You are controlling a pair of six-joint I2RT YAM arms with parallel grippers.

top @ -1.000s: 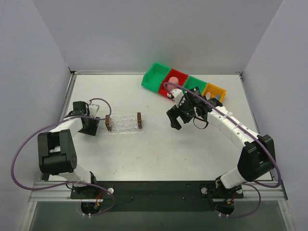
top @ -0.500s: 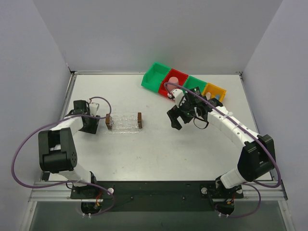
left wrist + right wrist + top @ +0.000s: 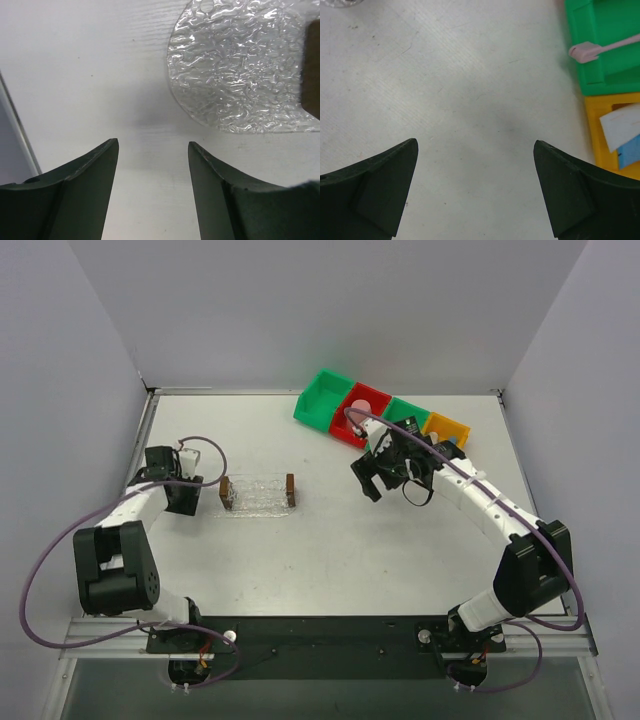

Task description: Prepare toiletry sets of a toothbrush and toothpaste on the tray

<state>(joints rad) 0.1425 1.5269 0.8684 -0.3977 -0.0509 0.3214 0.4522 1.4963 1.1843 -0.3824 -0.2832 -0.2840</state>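
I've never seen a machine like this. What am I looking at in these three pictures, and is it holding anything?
Two robot arms are bolted at the near edge of a white table. The wide picture comes from a camera above and behind them. The other two come from a small camera on each wrist, so the dark prongs at the bottom of each are that arm's own claw: the left claw and the right claw. Both are open and hold nothing.

Near the left claw lies a clear tray with a brown block at each end. It is empty. At the far side stands a row of coloured bins. The right wrist picture shows a pink toothbrush in a green bin, and a white toothpaste tube and a blue toothpaste tube in the yellow bin.
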